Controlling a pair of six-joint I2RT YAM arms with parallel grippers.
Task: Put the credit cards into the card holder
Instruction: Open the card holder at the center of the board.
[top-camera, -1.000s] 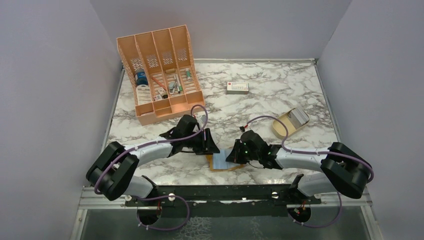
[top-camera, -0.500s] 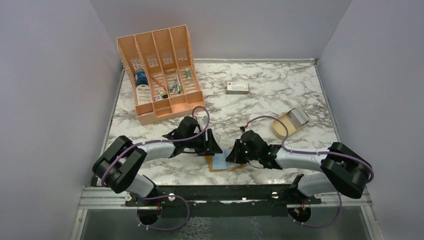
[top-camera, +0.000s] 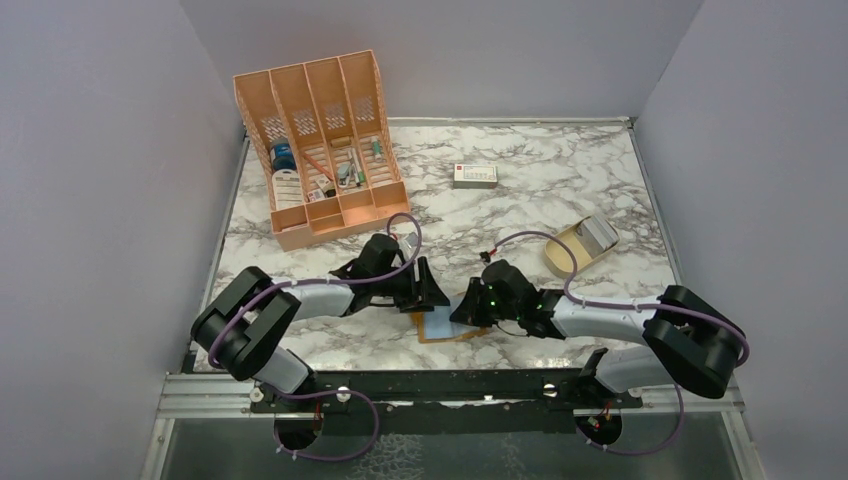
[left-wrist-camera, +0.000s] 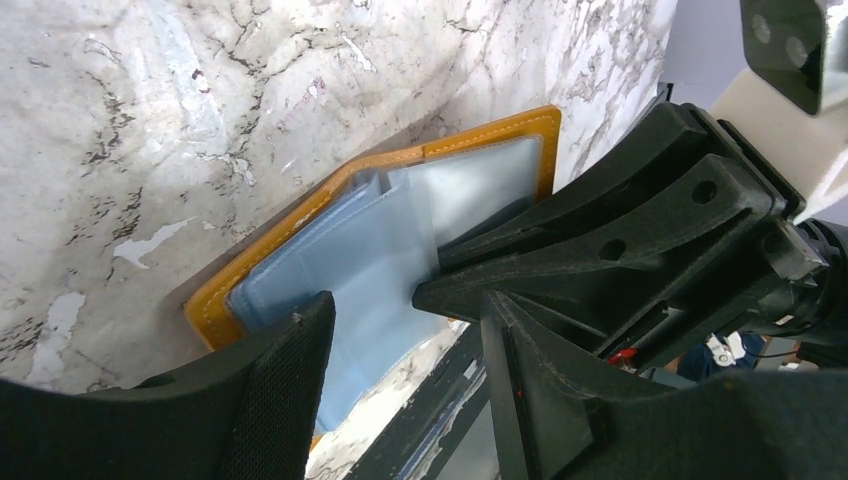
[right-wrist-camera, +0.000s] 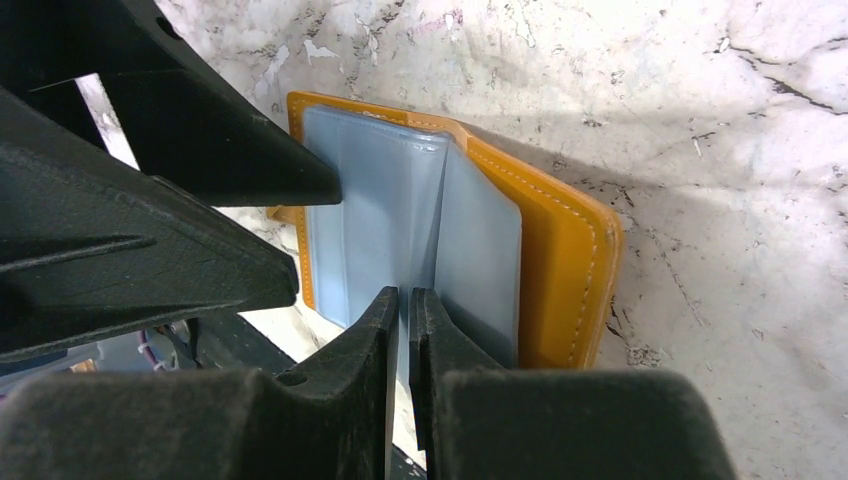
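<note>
The card holder (top-camera: 446, 326) lies open on the marble near the front edge, mustard-orange outside with grey-blue pockets (left-wrist-camera: 380, 250) inside. My left gripper (top-camera: 424, 291) is open, its jaws straddling the holder's left part (left-wrist-camera: 405, 320) with nothing held. My right gripper (top-camera: 466, 310) comes in from the right, jaws nearly together on an upright grey-blue pocket leaf (right-wrist-camera: 440, 220) of the card holder (right-wrist-camera: 565, 260); only a thin slit shows between them (right-wrist-camera: 405, 295). The grey credit cards (top-camera: 599, 234) rest in a tan dish (top-camera: 562, 257) at the right.
A large orange desk organiser (top-camera: 320, 140) with small items stands at the back left. A white box with a red mark (top-camera: 475, 175) lies at the back centre. The black rail of the arm bases (top-camera: 450, 390) runs just in front of the holder.
My left gripper has opened wider and its arm has edged right, toward the holder. My right gripper stays on the pocket leaf, its jaws easing slightly apart.
</note>
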